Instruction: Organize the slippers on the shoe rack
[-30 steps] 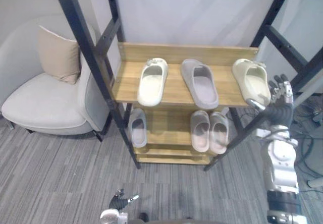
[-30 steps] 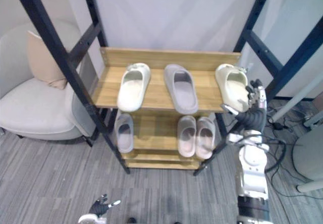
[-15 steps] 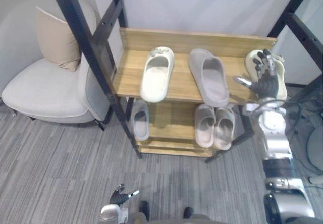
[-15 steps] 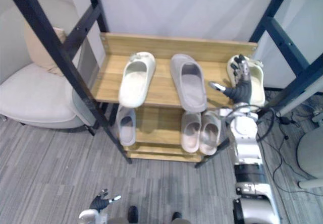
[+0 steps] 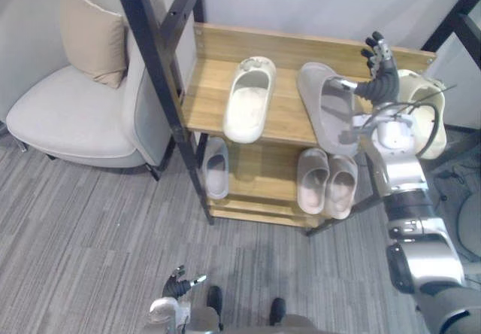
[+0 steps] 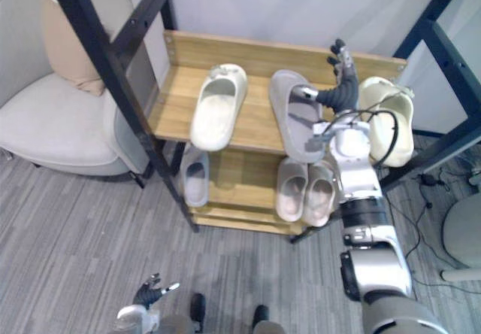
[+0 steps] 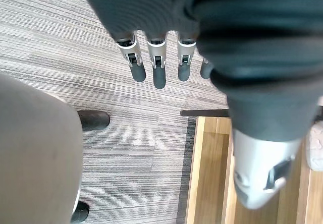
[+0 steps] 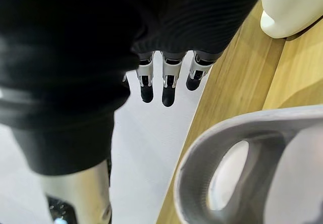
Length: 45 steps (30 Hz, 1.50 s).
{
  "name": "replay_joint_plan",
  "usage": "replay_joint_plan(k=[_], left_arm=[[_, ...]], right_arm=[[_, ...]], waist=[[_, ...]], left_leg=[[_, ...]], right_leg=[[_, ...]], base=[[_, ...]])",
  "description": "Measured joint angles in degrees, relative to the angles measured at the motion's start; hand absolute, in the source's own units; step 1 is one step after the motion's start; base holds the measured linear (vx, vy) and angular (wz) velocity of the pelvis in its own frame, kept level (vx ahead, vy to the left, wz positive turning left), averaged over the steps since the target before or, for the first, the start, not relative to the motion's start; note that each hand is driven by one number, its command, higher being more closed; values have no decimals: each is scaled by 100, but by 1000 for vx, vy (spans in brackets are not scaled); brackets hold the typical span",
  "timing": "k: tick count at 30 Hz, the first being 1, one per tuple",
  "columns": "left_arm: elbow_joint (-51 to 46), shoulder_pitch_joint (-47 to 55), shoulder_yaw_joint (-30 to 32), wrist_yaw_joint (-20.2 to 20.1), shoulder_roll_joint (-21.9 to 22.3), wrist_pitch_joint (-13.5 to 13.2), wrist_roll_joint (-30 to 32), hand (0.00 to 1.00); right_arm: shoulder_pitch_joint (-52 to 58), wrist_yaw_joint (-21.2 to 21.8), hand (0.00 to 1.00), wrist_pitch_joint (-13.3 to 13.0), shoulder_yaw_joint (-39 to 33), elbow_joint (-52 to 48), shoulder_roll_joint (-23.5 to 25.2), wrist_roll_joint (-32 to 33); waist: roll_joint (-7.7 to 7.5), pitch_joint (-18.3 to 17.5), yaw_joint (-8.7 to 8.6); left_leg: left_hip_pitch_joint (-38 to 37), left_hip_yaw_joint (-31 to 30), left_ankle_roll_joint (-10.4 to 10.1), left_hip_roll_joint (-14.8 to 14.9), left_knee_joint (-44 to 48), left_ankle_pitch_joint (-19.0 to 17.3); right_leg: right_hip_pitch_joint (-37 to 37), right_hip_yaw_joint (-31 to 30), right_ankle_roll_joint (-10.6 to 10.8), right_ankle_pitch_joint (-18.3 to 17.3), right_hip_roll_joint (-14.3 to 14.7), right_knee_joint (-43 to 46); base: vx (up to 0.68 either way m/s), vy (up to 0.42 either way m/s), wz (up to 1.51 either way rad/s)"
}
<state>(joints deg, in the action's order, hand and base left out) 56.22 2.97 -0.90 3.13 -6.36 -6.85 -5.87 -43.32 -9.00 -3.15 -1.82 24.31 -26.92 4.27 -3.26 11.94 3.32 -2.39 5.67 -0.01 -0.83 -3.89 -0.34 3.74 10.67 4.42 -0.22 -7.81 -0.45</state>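
Currently my right hand (image 5: 378,80) sits upper right in the frame, fingers straight and spread, gripping nothing, just over the right edge of the grey moulded slipper (image 5: 323,119) on the top board of the black-framed wooden shoe rack (image 5: 204,97), with the cream moulded slipper (image 5: 422,119) at far right just beyond it. A second cream slipper (image 5: 248,102) lies left of the grey one, well apart from the hand. My left hand (image 5: 177,287) hangs at the bottom edge, fingers loose and apart.
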Motion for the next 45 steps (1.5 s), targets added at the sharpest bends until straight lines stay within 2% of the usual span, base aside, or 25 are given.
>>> replay_joint_plan(k=[3, 11, 15, 23, 27, 34, 43, 44, 45], left_arm=[[-3, -24, 3, 1, -5, 1, -15, 0], [-27, -22, 12, 4, -6, 25, -44, 0], [-36, -21, 16, 2, -7, 51, -45, 0], [-42, -22, 12, -1, -11, 54, -101, 0], [-53, -66, 13, 1, -18, 37, -215, 0], [-54, -193, 117, 22, -19, -4, -364, 0], [-45, -240, 182, 143, -23, -8, -564, 0], [-44, -264, 206, 159, -20, -9, -565, 0], [-44, -288, 212, 168, -16, -9, -566, 0]], right_arm=[[-171, -111, 0, 155, -138, 193, 16, -215], [-173, -338, 0, 206, -707, 192, 209, -429], [-170, -340, 0, 214, -721, 192, 209, -429], [-264, -265, 0, 228, -691, 406, 208, -429], [-458, -221, 0, 314, -634, 661, 209, -426], [-1151, -167, 0, 326, -466, 1269, 214, -417], [-1901, -152, 0, 330, 10, 1683, 159, -411], [-1973, -111, 100, 331, 46, 1730, 162, -410], [-1986, -106, 100, 330, 53, 1730, 161, -410]], waist=[[2, 60, -8], [1, 86, -15], [2, 93, -23], [5, 106, -19], [19, 237, -7], [-10, 493, 50], [-29, 562, 63], [-41, 581, 93], [-44, 595, 136]], left_leg=[[0, 3, -7, 0, -124, 102], [-15, 3, 2, -9, -192, 169], [-17, 14, 0, -18, -194, 178], [39, 23, -21, -28, -202, 206], [114, 21, -22, -29, -207, 235], [240, 8, -18, -7, -205, 299], [534, 1, -15, 67, -204, 375], [553, -1, -24, 79, -204, 383], [568, -10, -33, 95, -204, 389]], right_leg=[[-54, 0, 0, 0, 4, 0], [-69, 0, 45, 37, -4, -1], [-74, -21, 46, 37, -10, -4], [-92, -38, 46, 36, -7, -103], [-178, -35, 45, 36, -6, -104], [-278, -32, 35, 57, 0, -104], [-576, -55, -20, 181, 38, -84], [-591, -55, -23, 182, 49, -84], [-602, -53, -23, 182, 62, -83]], base=[[-27, -12, -1], [-20, -6, 0], [-9, -2, -1], [-12, -7, 0], [-30, -6, 0], [-14, -5, 1], [-19, -2, 0], [0, 0, 0], [0, 0, 0]])
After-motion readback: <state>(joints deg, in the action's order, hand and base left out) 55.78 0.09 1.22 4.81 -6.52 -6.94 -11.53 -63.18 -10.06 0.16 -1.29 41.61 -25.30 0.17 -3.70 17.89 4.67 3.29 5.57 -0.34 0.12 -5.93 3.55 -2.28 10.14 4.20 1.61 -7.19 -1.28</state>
